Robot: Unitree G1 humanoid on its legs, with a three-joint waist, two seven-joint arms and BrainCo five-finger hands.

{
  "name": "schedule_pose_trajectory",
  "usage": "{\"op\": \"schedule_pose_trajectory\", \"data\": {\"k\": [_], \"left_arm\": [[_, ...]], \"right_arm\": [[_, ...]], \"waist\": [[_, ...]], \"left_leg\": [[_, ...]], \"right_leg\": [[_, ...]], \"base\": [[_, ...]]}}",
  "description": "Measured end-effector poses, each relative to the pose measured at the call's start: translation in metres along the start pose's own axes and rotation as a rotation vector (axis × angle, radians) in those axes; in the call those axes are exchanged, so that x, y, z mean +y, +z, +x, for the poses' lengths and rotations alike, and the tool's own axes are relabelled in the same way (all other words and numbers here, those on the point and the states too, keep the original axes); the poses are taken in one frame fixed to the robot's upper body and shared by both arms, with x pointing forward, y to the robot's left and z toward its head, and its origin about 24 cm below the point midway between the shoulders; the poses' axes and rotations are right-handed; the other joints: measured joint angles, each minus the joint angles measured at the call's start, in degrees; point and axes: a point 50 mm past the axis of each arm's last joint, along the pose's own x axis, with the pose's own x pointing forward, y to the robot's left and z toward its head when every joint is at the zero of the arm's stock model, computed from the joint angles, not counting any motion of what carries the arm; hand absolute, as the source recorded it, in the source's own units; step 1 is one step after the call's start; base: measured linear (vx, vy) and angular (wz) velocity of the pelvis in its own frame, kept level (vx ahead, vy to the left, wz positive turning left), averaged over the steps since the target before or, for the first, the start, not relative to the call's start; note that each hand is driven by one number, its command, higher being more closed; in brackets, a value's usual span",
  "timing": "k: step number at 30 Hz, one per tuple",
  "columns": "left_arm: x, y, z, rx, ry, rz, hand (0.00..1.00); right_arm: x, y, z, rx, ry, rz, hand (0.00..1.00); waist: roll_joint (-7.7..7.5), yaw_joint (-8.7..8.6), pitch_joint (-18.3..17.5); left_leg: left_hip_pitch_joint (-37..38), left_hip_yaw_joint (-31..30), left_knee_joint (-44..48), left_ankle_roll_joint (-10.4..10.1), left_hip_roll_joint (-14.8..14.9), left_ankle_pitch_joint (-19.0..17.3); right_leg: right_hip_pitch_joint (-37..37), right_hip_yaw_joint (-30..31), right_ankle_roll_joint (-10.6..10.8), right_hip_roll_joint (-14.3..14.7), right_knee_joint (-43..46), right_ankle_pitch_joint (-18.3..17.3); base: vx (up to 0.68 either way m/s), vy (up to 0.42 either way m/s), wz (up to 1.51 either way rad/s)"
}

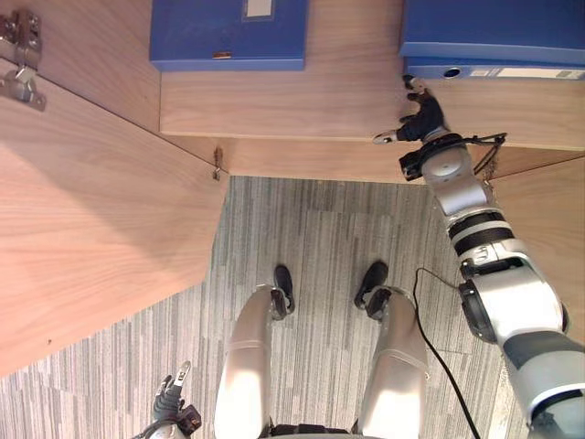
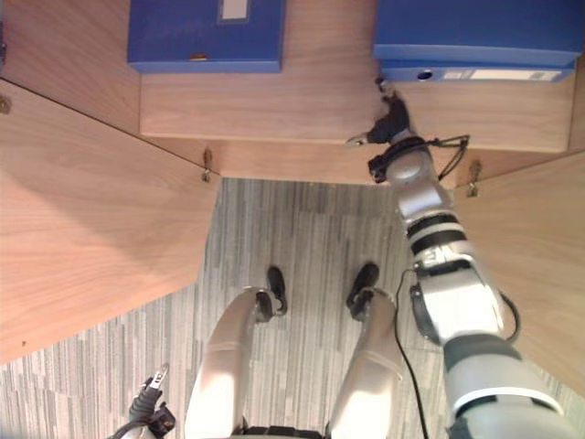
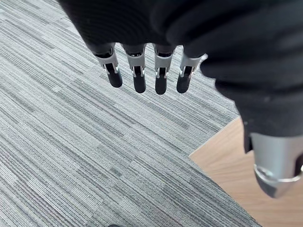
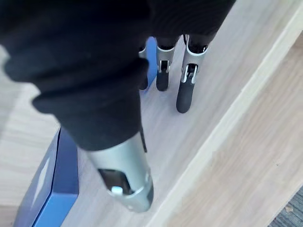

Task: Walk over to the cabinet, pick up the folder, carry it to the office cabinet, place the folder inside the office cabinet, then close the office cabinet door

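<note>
Right hand (image 1: pixel 422 119) reaches onto the cabinet shelf (image 1: pixel 302 105), fingers (image 4: pixel 185 92) straight and loose, gripping nothing. Their tips are close by the front edge of the blue folders (image 1: pixel 494 41) at the shelf's right end. A third blue folder (image 1: pixel 228 37) lies well apart to the left. Left hand (image 1: pixel 172 398) hangs low over the carpet (image 3: pixel 71 142) — fingers straight, empty

Three blue folders (image 1: pixel 228 32) (image 1: pixel 494 27), one shelf (image 1: pixel 302 105), two open cabinet doors (image 1: pixel 91 229) (image 2: pixel 539 274), two hands: left robot hand (image 1: pixel 172 398), right robot hand (image 1: pixel 422 117).
</note>
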Motion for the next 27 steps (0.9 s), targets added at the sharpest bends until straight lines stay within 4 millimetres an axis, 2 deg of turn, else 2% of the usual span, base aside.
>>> {"op": "schedule_pose_trajectory", "data": {"k": [5, 10, 13, 15, 16, 18, 19, 21, 22, 23, 24, 27], "left_arm": [[-0.004, -0.001, -0.001, 0.0, -0.003, -0.012, 0.0], [-0.007, -0.001, -0.001, -0.006, -0.012, -0.02, 0.0], [-0.008, 0.0, -0.001, -0.007, -0.015, -0.019, 0.0], [-0.008, 0.0, -0.001, -0.01, -0.019, -0.016, 0.0], [-0.009, 0.0, -0.001, -0.011, -0.019, -0.015, 0.0], [-0.011, 0.001, -0.001, -0.011, -0.028, -0.003, 0.0], [-0.012, 0.0, -0.001, -0.01, -0.03, 0.0, 0.0], [-0.015, -0.002, -0.002, 0.0, -0.043, 0.034, 0.0], [-0.016, -0.003, -0.002, 0.002, -0.047, 0.042, 0.0], [-0.018, -0.005, -0.003, 0.006, -0.057, 0.063, 0.0], [-0.018, -0.006, -0.003, 0.012, -0.058, 0.067, 0.0], [-0.021, -0.018, -0.005, 0.063, -0.059, 0.106, 0.0]], "right_arm": [[-0.008, -0.006, 0.001, 0.036, -0.054, 0.037, 0.0], [0.013, -0.029, -0.008, 0.101, -0.026, 0.093, 0.0], [0.044, -0.059, -0.027, 0.186, 0.024, 0.165, 0.0], [0.079, -0.089, -0.053, 0.302, 0.069, 0.251, 0.0], [0.089, -0.099, -0.062, 0.348, 0.085, 0.278, 0.0], [0.133, -0.148, -0.119, 0.597, 0.152, 0.37, 0.0], [0.144, -0.16, -0.137, 0.665, 0.171, 0.39, 0.0], [0.182, -0.198, -0.222, 0.943, 0.23, 0.476, 0.0], [0.188, -0.204, -0.242, 1.004, 0.232, 0.499, 0.0], [0.194, -0.214, -0.274, 1.108, 0.22, 0.543, 0.0], [0.195, -0.216, -0.283, 1.115, 0.219, 0.549, 0.0], [0.191, -0.23, -0.326, 1.231, 0.185, 0.563, 0.0]], "waist": [[0.0, -0.11, 0.0], [-0.03, -0.45, 0.01], [-0.05, -0.56, -0.05], [-0.07, -0.71, -0.11], [-0.1, -0.69, -0.13], [-0.22, -0.21, -0.28], [-0.29, -0.09, -0.32], [-0.64, -0.05, -1.27], [-0.87, -0.08, -1.74], [-1.4, -0.35, -3.19], [-1.74, -0.35, -4.31], [-3.98, -0.98, -11.57]], "left_leg": [[0.03, -0.24, -0.04, 0.03, -0.1, 0.02], [3.21, -0.72, -1.13, 0.03, -0.12, 0.06], [7.7, -1.01, -2.72, -0.03, 0.3, 0.08], [12.33, -1.18, -4.58, -0.15, 0.65, 0.13], [13.62, -1.23, -5.04, -0.18, 0.78, 0.15], [19.02, -1.07, -6.97, -0.26, 1.34, 0.11], [20.46, -0.94, -7.54, -0.29, 1.42, 0.09], [25.95, -0.27, -9.71, -0.47, 1.79, -0.02], [27.19, 0.02, -10.28, -0.58, 1.92, -0.1], [29.24, 0.56, -11.21, -0.63, 2.17, -0.18], [29.96, 0.96, -11.61, -0.73, 2.43, -0.28], [35.4, 3.17, -14.47, -1.46, 3.5, -0.75]], "right_leg": [[0.3, -0.29, 0.04, -0.07, -0.19, 0.03], [4.21, -1.22, 0.42, 0.2, -1.86, 0.27], [9.68, -2.53, 0.68, 1.06, -4.85, 1.03], [15.37, -3.74, 1.09, 1.97, -8.22, 1.99], [16.9, -4.01, 1.18, 2.31, -9.15, 2.27], [23.17, -4.8, 1.67, 3.62, -12.94, 3.37], [24.73, -4.91, 1.83, 3.93, -13.86, 3.63], [30.51, -5.03, 2.25, 5.16, -17.17, 4.75], [31.72, -5.03, 2.27, 5.38, -18.04, 5.01], [33.76, -5.04, 2.37, 5.96, -19.67, 5.56], [34.41, -4.92, 2.35, 6.37, -20.62, 5.98], [39.4, -4.2, 2.27, 8.19, -25.41, 7.15]], "base": [[0.0, 0.035, 0.02], [0.01, 0.041, -0.01], [0.03, 0.046, -0.08], [0.04, 0.057, -0.09], [0.06, 0.058, -0.09], [0.07, 0.068, -0.13], [0.07, 0.068, -0.16], [0.08, 0.049, -0.19], [0.07, 0.038, -0.24], [0.06, 0.025, -0.24], [0.06, 0.025, -0.32], [0.06, 0.002, -0.34]]}}
